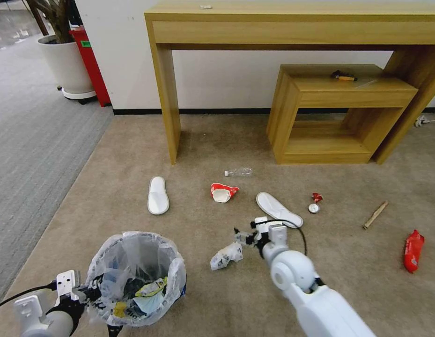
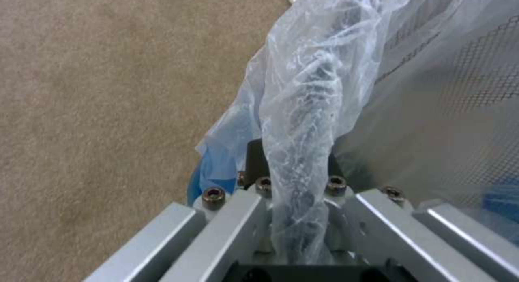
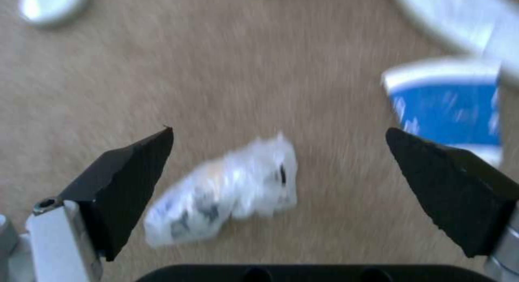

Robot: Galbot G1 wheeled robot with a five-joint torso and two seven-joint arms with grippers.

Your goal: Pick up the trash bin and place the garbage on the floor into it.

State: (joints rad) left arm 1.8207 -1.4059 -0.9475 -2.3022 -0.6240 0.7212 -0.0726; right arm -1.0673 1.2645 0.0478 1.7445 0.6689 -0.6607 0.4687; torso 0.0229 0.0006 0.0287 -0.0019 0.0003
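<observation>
The trash bin [image 1: 135, 276], blue with a crinkly bag liner, is at the lower left with litter inside. My left gripper [image 1: 92, 293] is shut on its rim; the left wrist view shows the bag [image 2: 308, 112] pinched in the left gripper [image 2: 300, 217]. My right gripper [image 1: 243, 236] hangs open just above a crumpled white packet [image 1: 226, 255] on the floor [image 1: 339, 281]. In the right wrist view the packet [image 3: 227, 197] lies between the spread fingers of the right gripper [image 3: 278, 130], beside a blue cup [image 3: 449, 112]. Farther off lie two slippers [image 1: 158, 195] [image 1: 279, 209], a red cup [image 1: 223, 192], a bottle [image 1: 238, 172], a can [image 1: 313, 208], a stick [image 1: 375, 215] and a red wrapper [image 1: 413, 250].
A tall wooden desk [image 1: 165, 103] and a low wooden shelf [image 1: 329, 93] stand against the far wall, a small black-and-yellow tool [image 1: 343, 76] on the shelf. A white plant pot [image 1: 67, 65] and a red box [image 1: 92, 65] stand at the far left beside grey ribbed carpet [image 1: 34, 140].
</observation>
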